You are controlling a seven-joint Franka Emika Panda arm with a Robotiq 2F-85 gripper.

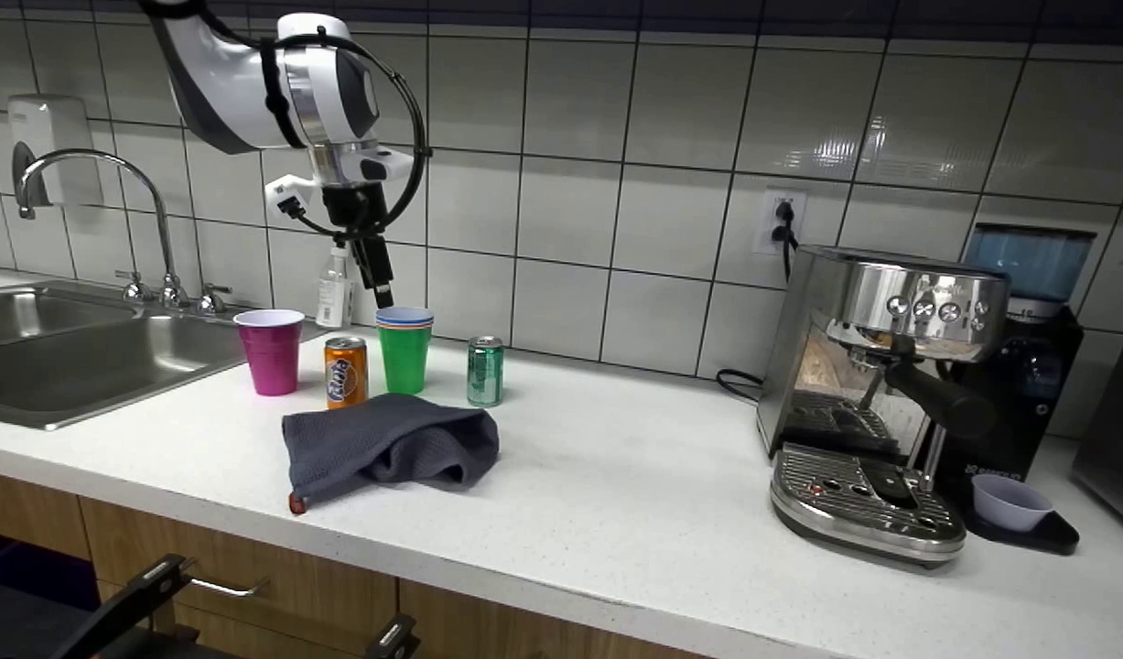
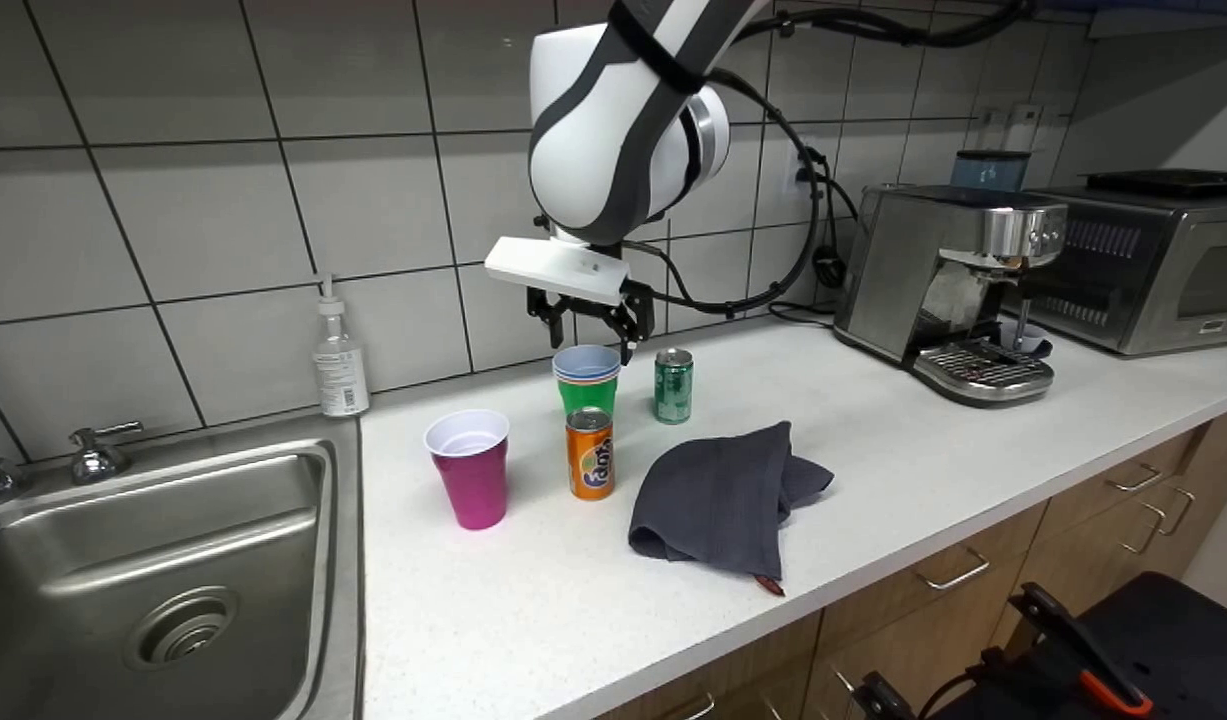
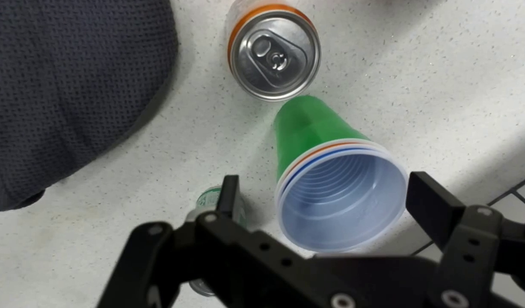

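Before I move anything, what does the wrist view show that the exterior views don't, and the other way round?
Only the wrist view clearly shows the pull tab on the orange can and the ridges inside the stacked cups.

Only the exterior views show the sink, the coffee machine and the pump bottle.

All of them share the orange can, the green can, the dark cloth, and the open gripper by the stacked cups.

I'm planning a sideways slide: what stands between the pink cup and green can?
The orange can and green cup stack, as both exterior views show.
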